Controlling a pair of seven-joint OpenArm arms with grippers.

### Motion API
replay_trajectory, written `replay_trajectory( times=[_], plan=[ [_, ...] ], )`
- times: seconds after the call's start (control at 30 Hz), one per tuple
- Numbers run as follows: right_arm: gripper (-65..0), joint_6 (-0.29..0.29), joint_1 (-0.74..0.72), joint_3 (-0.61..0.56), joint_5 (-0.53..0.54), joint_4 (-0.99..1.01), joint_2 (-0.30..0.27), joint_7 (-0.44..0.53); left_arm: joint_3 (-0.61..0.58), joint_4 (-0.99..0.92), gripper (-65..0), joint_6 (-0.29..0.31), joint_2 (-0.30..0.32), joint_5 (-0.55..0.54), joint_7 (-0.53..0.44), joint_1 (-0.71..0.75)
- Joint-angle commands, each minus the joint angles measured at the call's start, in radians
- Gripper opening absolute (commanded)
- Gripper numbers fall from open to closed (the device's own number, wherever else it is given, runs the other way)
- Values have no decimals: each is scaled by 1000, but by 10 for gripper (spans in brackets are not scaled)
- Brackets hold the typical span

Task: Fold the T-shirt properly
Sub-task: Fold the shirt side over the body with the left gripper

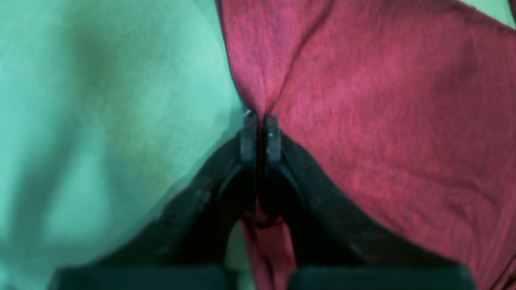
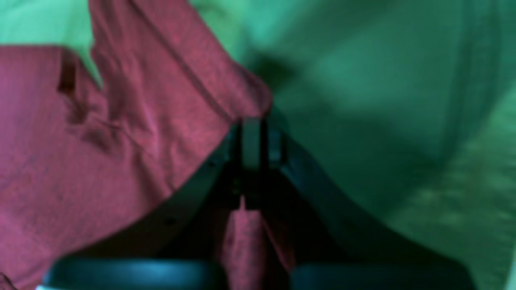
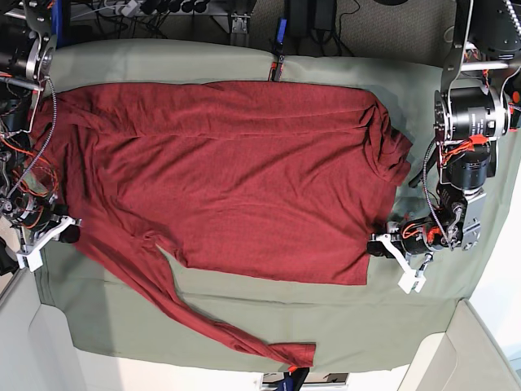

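Note:
The dark red T-shirt [image 3: 236,171] lies spread over the table, one long sleeve [image 3: 203,326] trailing toward the near edge. My left gripper [image 3: 376,244] is at the shirt's left edge. In the left wrist view it [image 1: 261,121] is shut on a pinch of the T-shirt [image 1: 383,100], with cloth running down between the fingers. My right gripper [image 3: 72,232] is at the shirt's right edge. The right wrist view shows it [image 2: 258,129] shut on a fold of the T-shirt [image 2: 100,161], red fabric bunched behind the jaws.
A sage-green table cloth [image 3: 391,326] covers the table under the shirt. Cables and black mounts [image 3: 277,32] line the far edge. Both arms reach over the table's sides, the one on the right [image 3: 468,122] close to the shirt's bunched right edge.

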State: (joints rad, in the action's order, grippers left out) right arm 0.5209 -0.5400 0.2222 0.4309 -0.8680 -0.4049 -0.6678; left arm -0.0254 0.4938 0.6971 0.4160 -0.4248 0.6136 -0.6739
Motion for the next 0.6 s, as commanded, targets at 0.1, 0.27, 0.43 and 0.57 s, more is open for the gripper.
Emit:
replay_trajectory(
  times=[0.1,0.27,0.43,0.57],
  plan=[
    [-650,11,25,30,102,-137,-50,-44,1,129,-650,1,38,-6,2,25],
    [-650,11,161,33,137,-330,-85,-48,1,342,-650,1,61,-107,92,134],
    [-650,10,309,63,146,-503,-111,-48,1,544,-650,1,89,-138,136,255],
    [-650,10,422,149,203,-614,-113,-80,1,627,-650,1,124,-144,155,333]
  ],
)
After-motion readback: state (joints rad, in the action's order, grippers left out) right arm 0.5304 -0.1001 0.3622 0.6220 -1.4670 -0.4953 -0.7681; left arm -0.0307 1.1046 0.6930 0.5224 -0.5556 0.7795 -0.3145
